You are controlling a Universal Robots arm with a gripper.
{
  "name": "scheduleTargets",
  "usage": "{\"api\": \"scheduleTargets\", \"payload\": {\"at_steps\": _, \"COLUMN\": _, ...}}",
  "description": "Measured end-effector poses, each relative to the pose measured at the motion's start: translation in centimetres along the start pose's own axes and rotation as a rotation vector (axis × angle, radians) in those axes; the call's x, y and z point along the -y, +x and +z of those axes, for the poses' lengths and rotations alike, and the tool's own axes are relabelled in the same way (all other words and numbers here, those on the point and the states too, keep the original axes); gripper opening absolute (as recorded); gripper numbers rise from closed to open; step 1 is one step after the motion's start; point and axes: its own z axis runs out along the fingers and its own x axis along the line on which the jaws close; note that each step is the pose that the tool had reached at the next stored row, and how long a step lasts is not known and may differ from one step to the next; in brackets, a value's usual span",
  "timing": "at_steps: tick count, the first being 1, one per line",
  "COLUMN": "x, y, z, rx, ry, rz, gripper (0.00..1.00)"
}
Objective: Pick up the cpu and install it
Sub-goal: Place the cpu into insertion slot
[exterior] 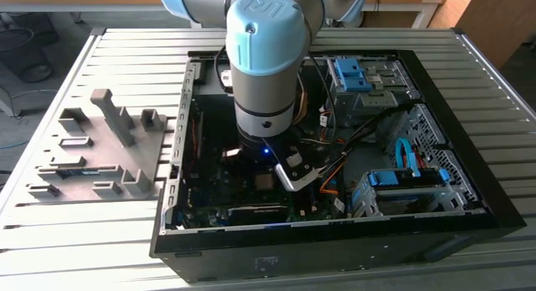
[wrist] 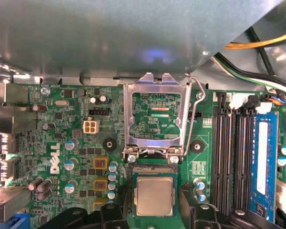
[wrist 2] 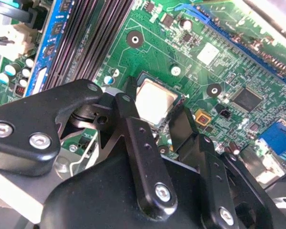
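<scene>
Cpu (wrist: 154,195) seated in socket (wrist: 155,169); gripper (wrist 2: 155,101) spread, flanking both edges.

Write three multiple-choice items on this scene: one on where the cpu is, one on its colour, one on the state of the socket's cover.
1. Where is the cpu?
A) on the grey tray beside the case
B) in its socket on the motherboard
C) on a blue drive bracket

2. What colour is the cpu's top?
A) silvery-grey
B) blue
C) orange

3. The socket's metal cover is:
A) shut over the cpu
B) lying outside the case
C) swung open

Answers:
1 B: both wrist views show it lying in the socket on the green board.
2 A: its top is pale metal.
3 C: the cover stands clear of the cpu, leaving its top bare.
</scene>
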Motion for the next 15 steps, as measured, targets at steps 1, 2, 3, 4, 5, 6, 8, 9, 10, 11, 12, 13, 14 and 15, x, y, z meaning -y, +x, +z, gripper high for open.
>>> {"api": "scheduleTargets", "payload": {"at_steps": 1, "x": 0.02, "y": -0.03, "z": 0.01, "rx": 0.0000, "ry": -0.0001, "rz": 0.000, "gripper": 0.54}}
{"api": "scheduleTargets", "payload": {"at_steps": 2, "x": 0.03, "y": -0.07, "z": 0.01, "rx": 0.0000, "ry": -0.0001, "rz": 0.000, "gripper": 0.54}}
{"api": "scheduleTargets", "payload": {"at_steps": 3, "x": 0.03, "y": -0.15, "z": 0.01, "rx": -0.0002, "ry": 0.0000, "rz": 0.000, "gripper": 0.54}}
{"api": "scheduleTargets", "payload": {"at_steps": 4, "x": 0.04, "y": -0.27, "z": 0.03, "rx": -0.0004, "ry": -0.0002, "rz": 0.000, "gripper": 0.54}}
{"api": "scheduleTargets", "payload": {"at_steps": 5, "x": 0.05, "y": -0.36, "z": 0.04, "rx": -0.0006, "ry": -0.0002, "rz": 0.000, "gripper": 0.54}}
{"api": "scheduleTargets", "payload": {"at_steps": 6, "x": 0.05, "y": -0.37, "z": 0.04, "rx": -0.0008, "ry": 0.0000, "rz": 0.000, "gripper": 0.54}}
{"api": "scheduleTargets", "payload": {"at_steps": 8, "x": 0.05, "y": -0.37, "z": 0.05, "rx": -0.0008, "ry": 0.0001, "rz": 0.000, "gripper": 0.54}}
{"api": "scheduleTargets", "payload": {"at_steps": 9, "x": 0.04, "y": -0.34, "z": 0.07, "rx": -0.0007, "ry": -0.0001, "rz": 0.000, "gripper": 0.54}}
{"api": "scheduleTargets", "payload": {"at_steps": 10, "x": 0.04, "y": -0.30, "z": 0.11, "rx": -0.0006, "ry": -0.0003, "rz": 0.000, "gripper": 0.54}}
{"api": "scheduleTargets", "payload": {"at_steps": 11, "x": 0.04, "y": -0.25, "z": 0.15, "rx": -0.0007, "ry": -0.0002, "rz": 0.000, "gripper": 0.54}}
{"api": "scheduleTargets", "payload": {"at_steps": 12, "x": 0.04, "y": -0.19, "z": 0.17, "rx": -0.0007, "ry": -0.0001, "rz": 0.000, "gripper": 0.54}}
{"api": "scheduleTargets", "payload": {"at_steps": 13, "x": 0.04, "y": -0.14, "z": 0.19, "rx": -0.0007, "ry": -0.0002, "rz": 0.000, "gripper": 0.54}}
{"api": "scheduleTargets", "payload": {"at_steps": 14, "x": 0.04, "y": -0.14, "z": 0.20, "rx": -0.0008, "ry": 0.0001, "rz": 0.000, "gripper": 0.54}}
{"api": "scheduleTargets", "payload": {"at_steps": 15, "x": 0.04, "y": -0.14, "z": 0.20, "rx": -0.0009, "ry": 0.0002, "rz": 0.000, "gripper": 0.54}}
